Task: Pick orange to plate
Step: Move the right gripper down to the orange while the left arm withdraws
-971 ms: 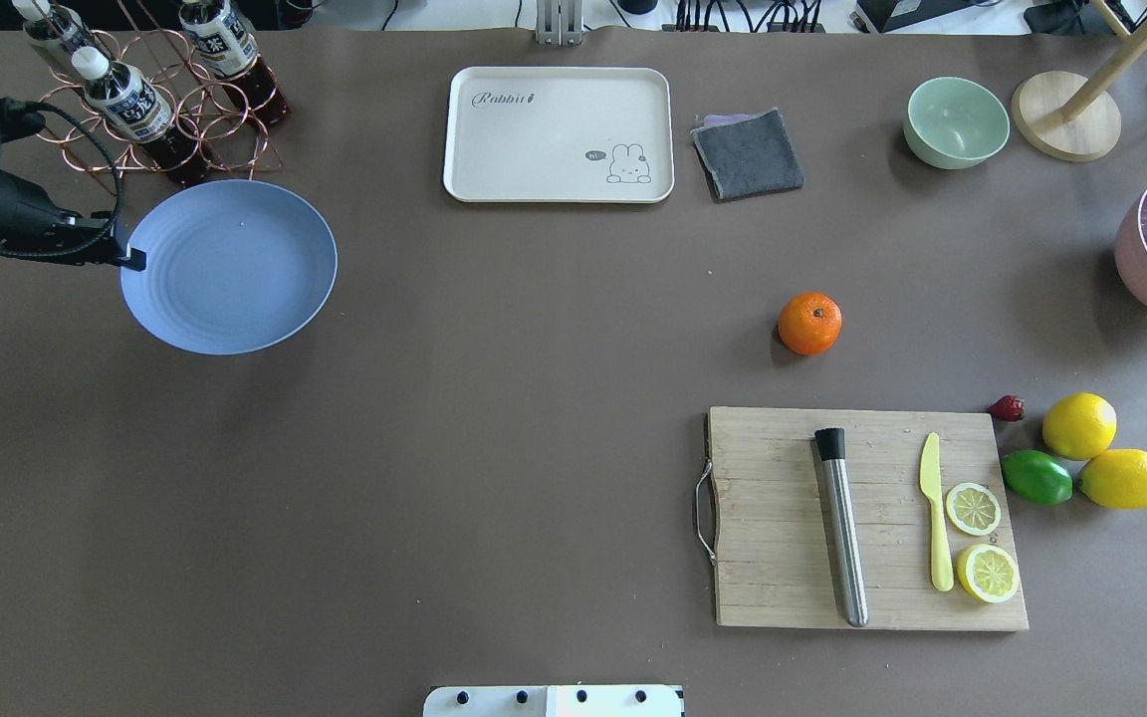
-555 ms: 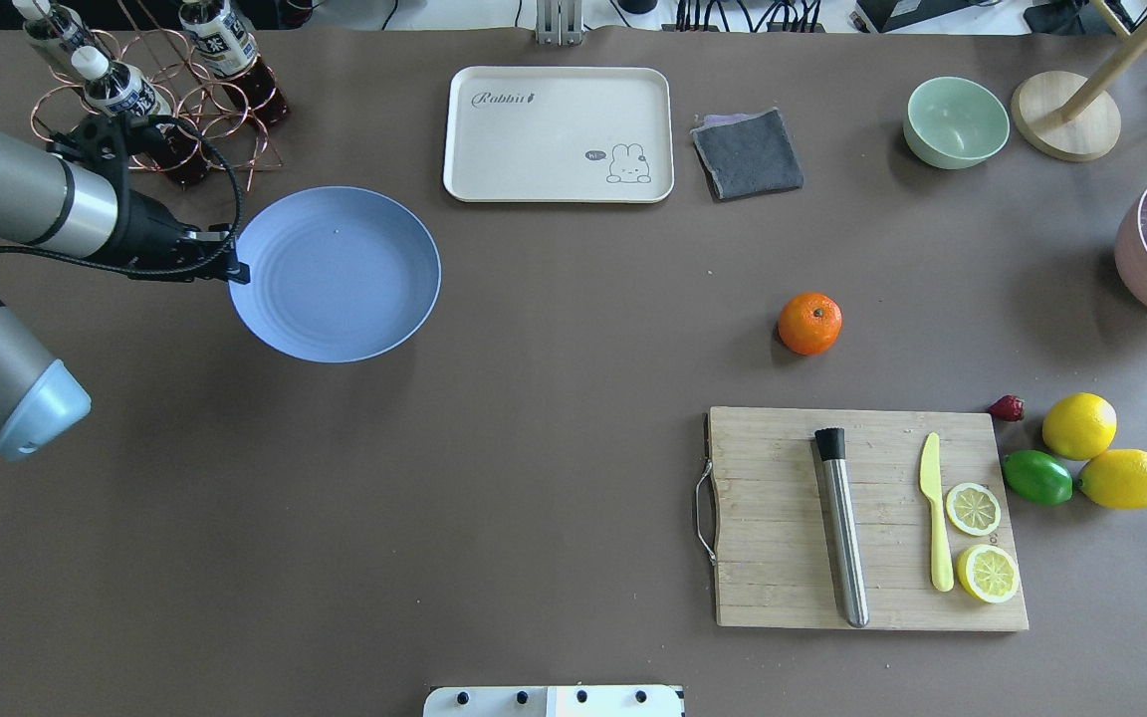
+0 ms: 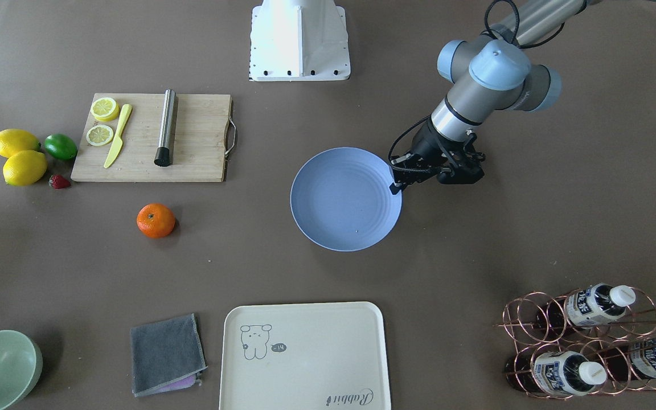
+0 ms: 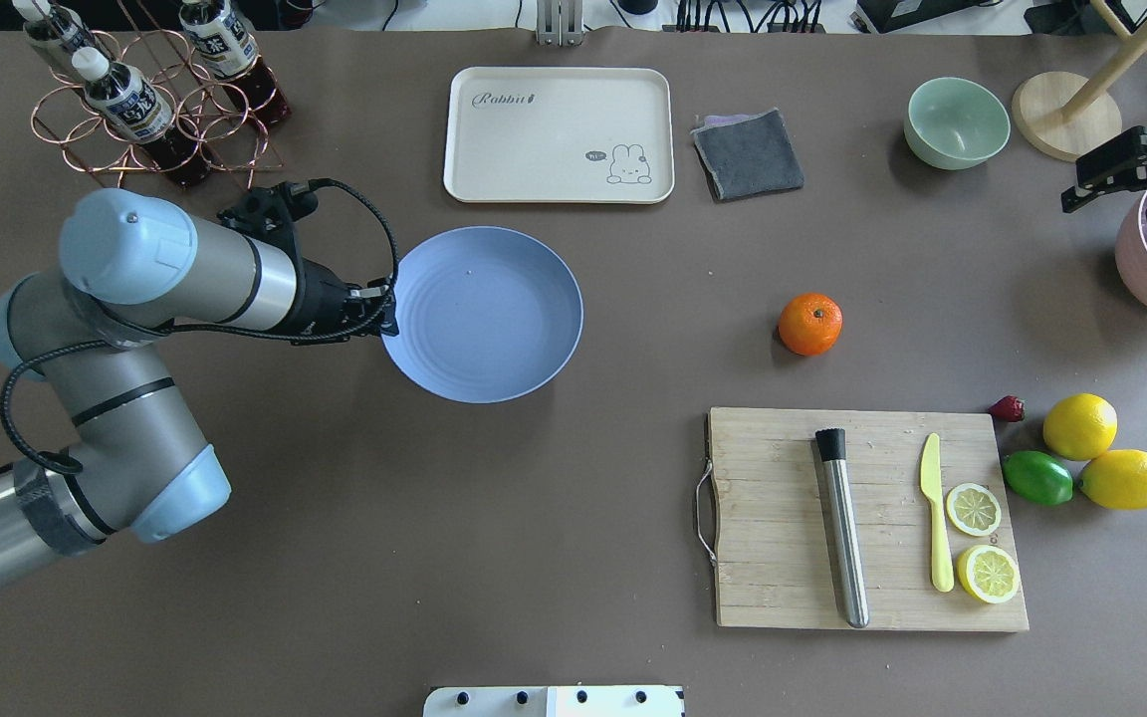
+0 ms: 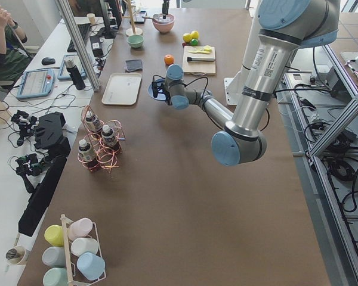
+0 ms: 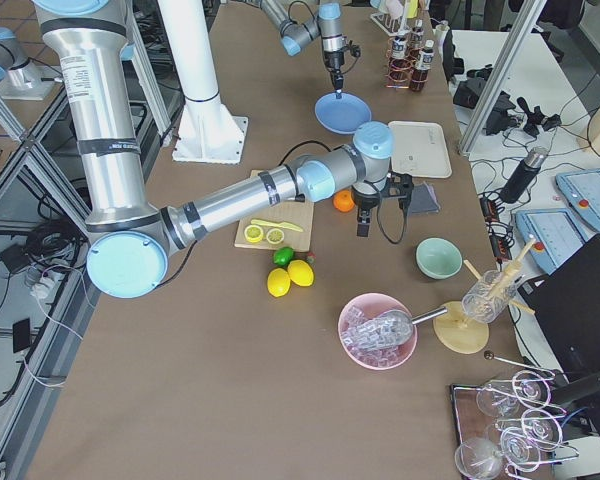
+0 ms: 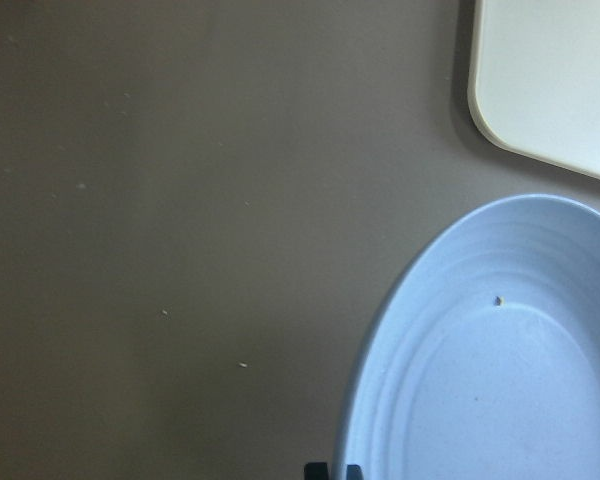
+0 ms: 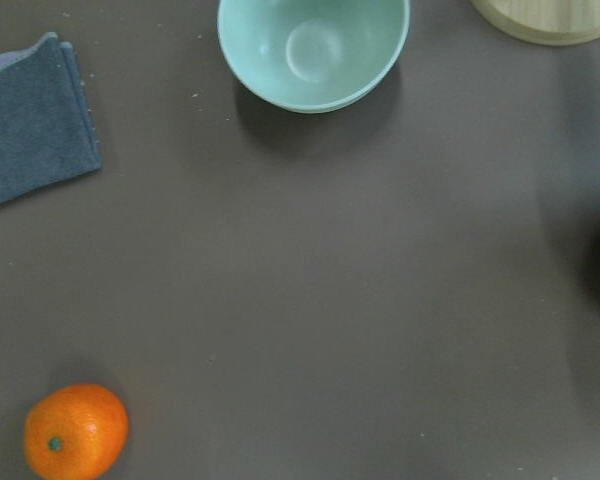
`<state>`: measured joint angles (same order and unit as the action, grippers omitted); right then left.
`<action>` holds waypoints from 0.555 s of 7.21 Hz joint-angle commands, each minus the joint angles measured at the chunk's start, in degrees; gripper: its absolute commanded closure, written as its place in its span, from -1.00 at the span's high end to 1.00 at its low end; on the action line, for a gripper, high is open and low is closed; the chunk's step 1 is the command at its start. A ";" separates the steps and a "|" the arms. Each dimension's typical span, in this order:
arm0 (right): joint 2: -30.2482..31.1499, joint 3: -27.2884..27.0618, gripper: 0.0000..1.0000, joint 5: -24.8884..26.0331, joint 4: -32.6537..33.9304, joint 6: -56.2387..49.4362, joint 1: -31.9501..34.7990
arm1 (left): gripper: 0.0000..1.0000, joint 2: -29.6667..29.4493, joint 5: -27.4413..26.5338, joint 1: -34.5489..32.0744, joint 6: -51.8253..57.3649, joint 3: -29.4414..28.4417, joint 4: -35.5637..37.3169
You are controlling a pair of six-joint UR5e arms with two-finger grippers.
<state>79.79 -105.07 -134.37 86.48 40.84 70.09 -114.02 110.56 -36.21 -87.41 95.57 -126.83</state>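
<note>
The left pincer (image 4: 386, 315) is clamped on the rim of the plate (image 4: 494, 319), which extends away from its fingertips. The orange (image 4: 810, 324) sits on the counter (image 4: 534, 518), well apart from that pincer, past the plate's far edge. The right pincer (image 4: 1116, 194) hovers beyond the orange; it is wide open.

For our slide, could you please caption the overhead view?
Left pincer grips plate rim; orange sits apart on table.

- Overhead and front-facing views look down from opposite sides; both show the plate (image 4: 482, 315).
- Right wrist view looks down onto bare counter, with the orange (image 8: 76, 431) at its lower left corner.
</note>
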 commanded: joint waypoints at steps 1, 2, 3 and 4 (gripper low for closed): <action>-5.50 0.13 0.99 3.05 0.00 9.65 -6.86 | -1.00 -3.57 -7.88 6.48 -6.26 -1.34 0.09; -6.92 0.31 0.99 5.06 -0.09 11.87 -9.24 | -1.00 -4.54 -8.25 6.67 -7.15 -2.91 0.09; -7.71 0.40 0.99 5.34 -0.09 13.54 -10.40 | -1.00 -5.07 -8.52 6.85 -7.16 -4.67 0.00; -8.33 0.31 0.99 5.52 -0.09 14.26 -11.37 | -1.00 -5.51 -9.91 7.11 -7.16 -5.12 0.09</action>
<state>72.45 -104.76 -129.37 86.41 53.58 60.22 -118.86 101.97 -29.49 -94.32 91.54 -126.78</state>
